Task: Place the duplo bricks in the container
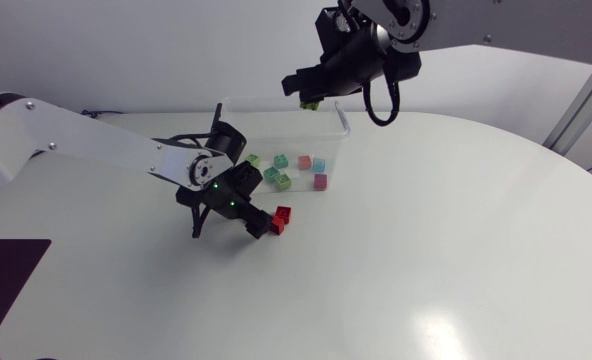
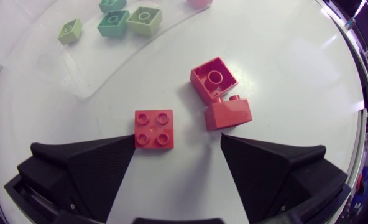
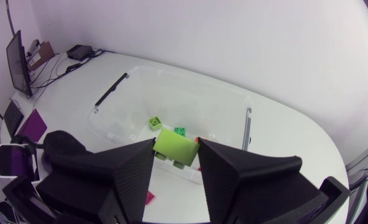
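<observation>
Three red duplo bricks lie on the white table. One red brick (image 2: pixel 154 129) rests studs up against the inner tip of one finger of my open left gripper (image 2: pixel 178 140). A hollow-side-up red brick (image 2: pixel 214 77) and a tipped red brick (image 2: pixel 228 113) lie just ahead of the other finger. In the head view my left gripper (image 1: pixel 259 224) is low over the red bricks (image 1: pixel 281 216). My right gripper (image 1: pixel 307 97) hangs above the clear container (image 1: pixel 342 120), shut on a lime green brick (image 3: pixel 173 145). Several green, pink and blue bricks (image 1: pixel 281 177) lie inside the container.
The clear container (image 3: pixel 248 121) stands at the back of the round table, with its near wall (image 2: pixel 84 87) just ahead of my left gripper. The table's white top (image 1: pixel 426 250) stretches to the front and right.
</observation>
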Tool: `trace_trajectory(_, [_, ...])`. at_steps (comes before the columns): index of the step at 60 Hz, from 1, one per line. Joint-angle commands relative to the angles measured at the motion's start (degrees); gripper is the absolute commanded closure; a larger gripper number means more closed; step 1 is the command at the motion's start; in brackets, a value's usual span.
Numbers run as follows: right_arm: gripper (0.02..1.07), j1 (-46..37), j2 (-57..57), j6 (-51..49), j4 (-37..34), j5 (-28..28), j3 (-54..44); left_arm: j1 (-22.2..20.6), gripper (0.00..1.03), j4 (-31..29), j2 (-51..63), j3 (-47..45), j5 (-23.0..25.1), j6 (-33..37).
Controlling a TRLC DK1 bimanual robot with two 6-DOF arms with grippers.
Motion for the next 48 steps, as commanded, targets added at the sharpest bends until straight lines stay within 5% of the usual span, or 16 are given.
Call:
trace_trajectory(1, [0.79, -1.18, 4.13, 1.54, -0.21, -0.27, 3.22, -0.38, 0.19, -0.04, 1.8, 1.3, 1.17, 1.94])
trace_trajectory(6, [0.79, -1.53, 6.24, 1.89, -0.12, -0.27, 5.07, -0.64, 0.33, -0.04, 1.8, 0.86, 2.23, 2.38])
trace_trajectory(11, [0.74, -1.88, 8.96, 1.98, -0.3, -0.27, 7.09, -0.64, 0.7, 0.4, 1.1, 0.16, 4.42, 3.08])
trace_trajectory(16, [0.45, -2.14, 12.13, 1.98, -1.18, -0.09, 9.55, -0.29, 0.79, 1.02, -1.01, -1.07, 5.57, 3.17])
trace_trajectory(18, [0.24, -2.41, 13.45, 1.98, -1.53, 0.08, 10.69, -0.12, 0.79, 1.02, -2.94, -2.13, 5.74, 3.17])
trace_trajectory(23, [0.11, -2.67, 14.41, 2.07, -2.23, 0.17, 11.74, 0.15, 0.8, 1.02, -6.9, -4.15, 5.74, 3.08])
trace_trajectory(41, [0.08, -3.02, 6.77, 1.72, -2.32, 0.17, 4.54, 2.96, 0.79, -2.32, -20.87, -7.4, 8.47, 2.82])
trace_trajectory(48, [0.07, -2.76, 2.2, 1.63, -1.35, 0.34, -1.53, 3.22, 0.54, -2.85, -13.67, -4.24, 7.94, 0.53])
